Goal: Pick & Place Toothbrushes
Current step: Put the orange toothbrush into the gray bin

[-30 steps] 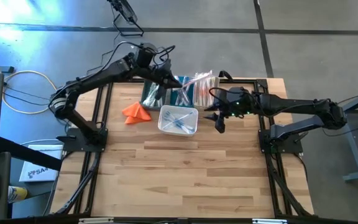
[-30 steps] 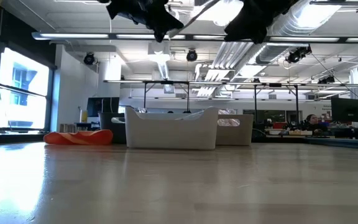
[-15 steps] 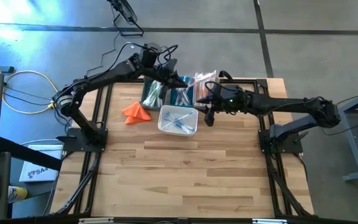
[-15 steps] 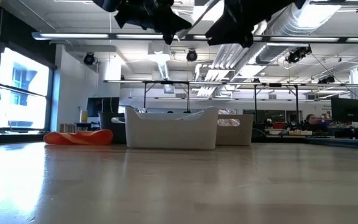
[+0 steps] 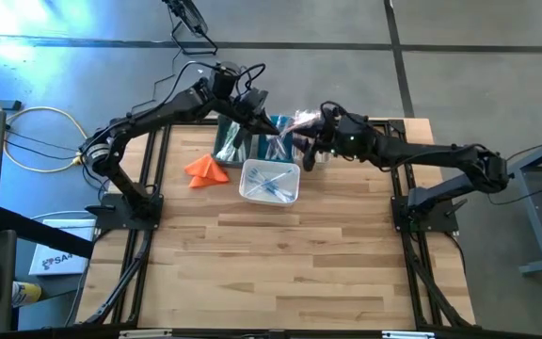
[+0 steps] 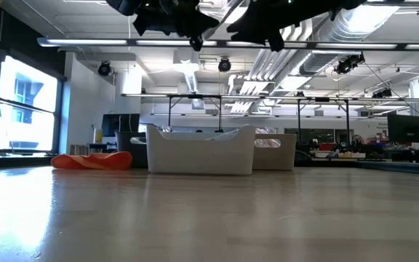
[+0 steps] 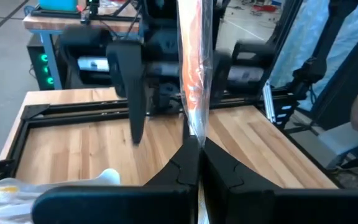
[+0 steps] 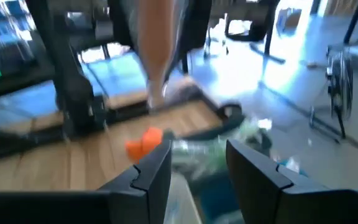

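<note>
Toothbrush (image 7: 194, 74) pinched in my left gripper (image 7: 194, 146); I'd hand it over to the right gripper (image 8: 197, 163), which is open.

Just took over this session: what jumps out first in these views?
The left tool is shut on an orange toothbrush in a clear wrapper, holding it at a slant above the table's far edge. The right tool, open, faces it. Below sit the white bin and an orange cloth.
</note>
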Motion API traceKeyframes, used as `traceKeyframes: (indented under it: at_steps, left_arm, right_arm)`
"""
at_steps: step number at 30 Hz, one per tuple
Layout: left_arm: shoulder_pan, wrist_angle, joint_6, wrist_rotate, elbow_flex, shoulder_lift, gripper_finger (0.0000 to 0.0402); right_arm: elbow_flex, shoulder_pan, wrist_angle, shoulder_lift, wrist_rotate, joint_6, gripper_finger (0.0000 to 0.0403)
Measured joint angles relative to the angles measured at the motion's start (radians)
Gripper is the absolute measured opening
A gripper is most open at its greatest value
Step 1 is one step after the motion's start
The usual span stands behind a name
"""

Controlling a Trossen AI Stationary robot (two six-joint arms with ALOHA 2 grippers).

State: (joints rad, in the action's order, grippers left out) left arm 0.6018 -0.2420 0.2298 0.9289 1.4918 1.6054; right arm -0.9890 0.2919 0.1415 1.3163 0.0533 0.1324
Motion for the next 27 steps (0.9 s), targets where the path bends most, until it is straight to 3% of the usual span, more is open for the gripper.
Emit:
traceKeyframes:
  at_steps: [5,10,14,22,27]
  left_arm:
    - [-0.006,0.000,0.000,-0.001,0.000,0.000,0.0000]
    - [0.007,0.000,-0.004,-0.001,0.000,0.000,0.0000]
    - [0.008,-0.008,-0.006,-0.008,0.000,0.000,0.0000]
    - [0.007,-0.047,-0.005,-0.008,-0.001,0.003,0.0000]
    - [0.007,-0.063,-0.003,-0.052,-0.001,0.003,0.0000]
  right_arm:
    - [0.000,0.021,0.052,0.009,-0.027,-0.001,0.0146]
    - [0.001,0.037,0.043,0.009,-0.177,-0.004,0.0146]
    - [0.001,0.039,0.043,0.010,-0.104,-0.005,0.0146]
    - [0.001,0.038,0.108,0.010,-0.055,-0.036,0.0146]
    - [0.001,0.039,0.143,0.009,-0.112,-0.033,0.0146]
